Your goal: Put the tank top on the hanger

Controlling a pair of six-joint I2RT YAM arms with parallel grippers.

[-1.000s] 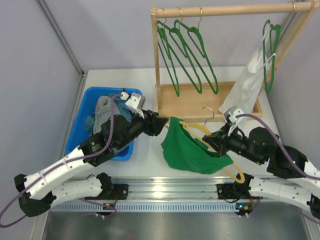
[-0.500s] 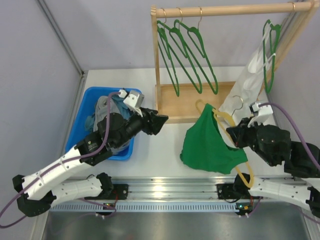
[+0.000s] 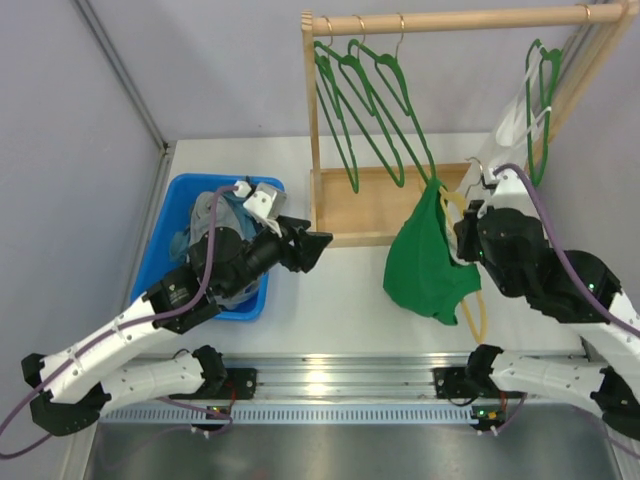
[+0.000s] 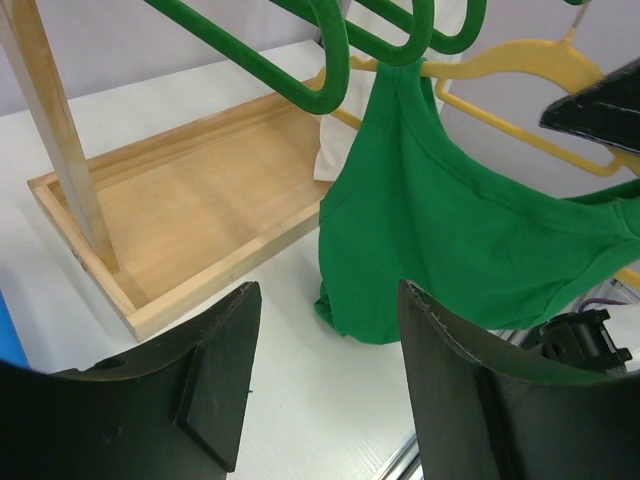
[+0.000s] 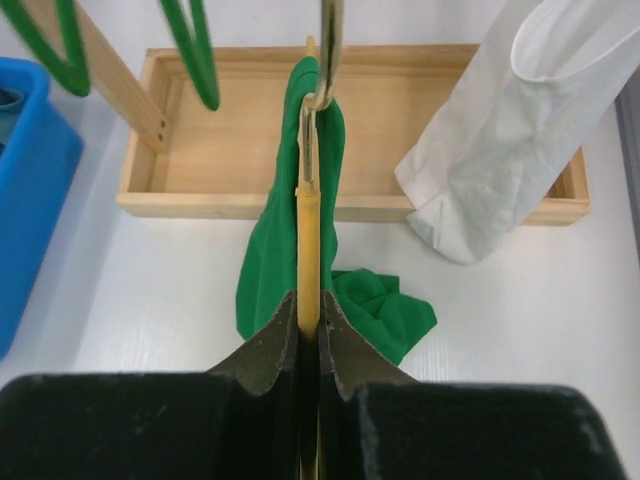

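Note:
The bright green tank top (image 3: 425, 265) hangs by one strap from the yellow hanger (image 3: 478, 318), lifted off the table just in front of the wooden rack. My right gripper (image 3: 467, 238) is shut on the hanger's yellow bar (image 5: 308, 240). In the right wrist view the hanger's metal hook (image 5: 328, 40) rises straight ahead and the tank top (image 5: 268, 250) drapes down on both sides. My left gripper (image 3: 318, 245) stands open to the left of the garment with nothing between its fingers (image 4: 328, 290). It faces the tank top (image 4: 450, 230) and the hanger (image 4: 520, 70).
A wooden rack (image 3: 450, 20) with several dark green hangers (image 3: 370, 100) and a white garment (image 3: 500, 160) stands at the back, on a wooden tray base (image 3: 365, 205). A blue bin (image 3: 165, 250) of grey and teal clothes sits at the left.
My right arm has raised the hanger and tank top a little higher in the air and carried them right, toward the rack. My left gripper has opened a little wider and drawn slightly back.

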